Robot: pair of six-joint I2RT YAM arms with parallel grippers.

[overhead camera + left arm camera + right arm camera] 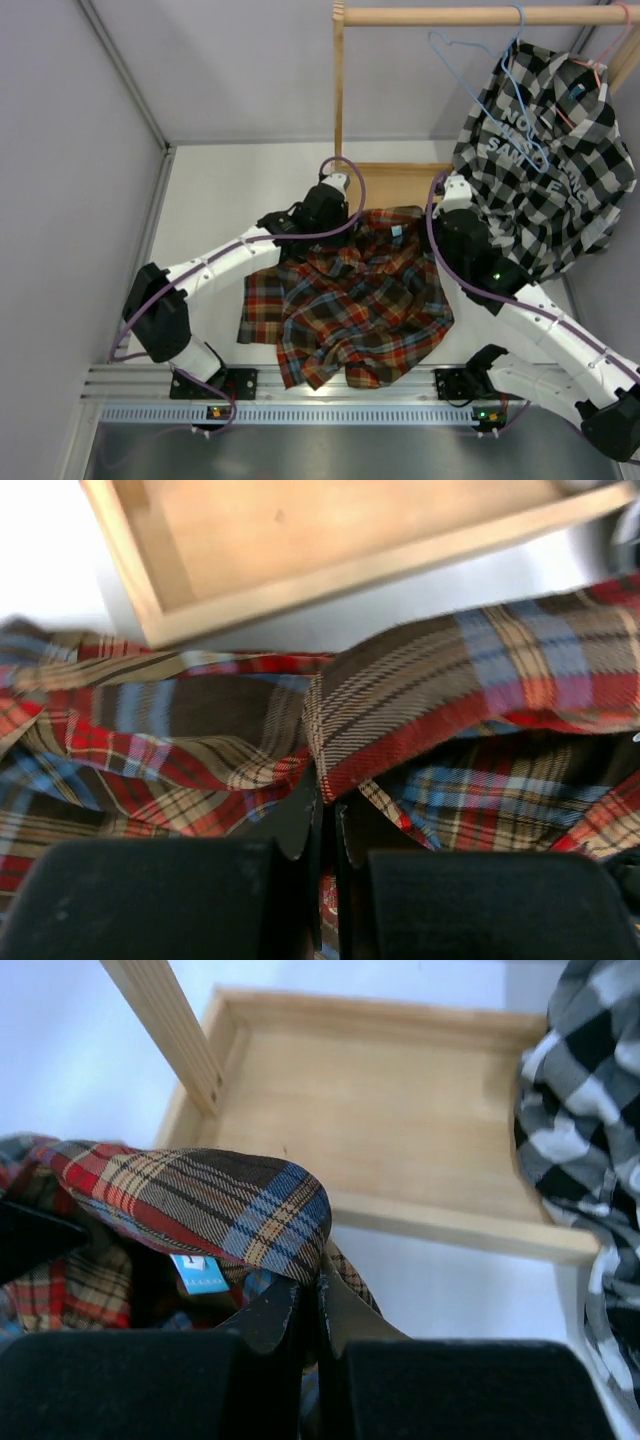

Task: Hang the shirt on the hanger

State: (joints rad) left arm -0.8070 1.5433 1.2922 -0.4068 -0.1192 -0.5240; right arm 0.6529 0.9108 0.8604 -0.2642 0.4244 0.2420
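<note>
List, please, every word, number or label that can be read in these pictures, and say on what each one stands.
"NO..." and "SAM...": large grey lettering on the checked shirt hanging from the rail. Only these beginnings seem readable; the rest is folded and blurred.
Light-blue label at the collar of the plaid shirt: it carries print, too small to read.
No other text can be seen.

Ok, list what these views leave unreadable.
Print on the label: right wrist view, too small.
Lower wire of the hanger: top view, lost against the checked shirt.
Sleeves of the shirt: top view, lost in crumpled folds.
Fingertips of the left gripper and right gripper: top view, under their wrists.
</note>
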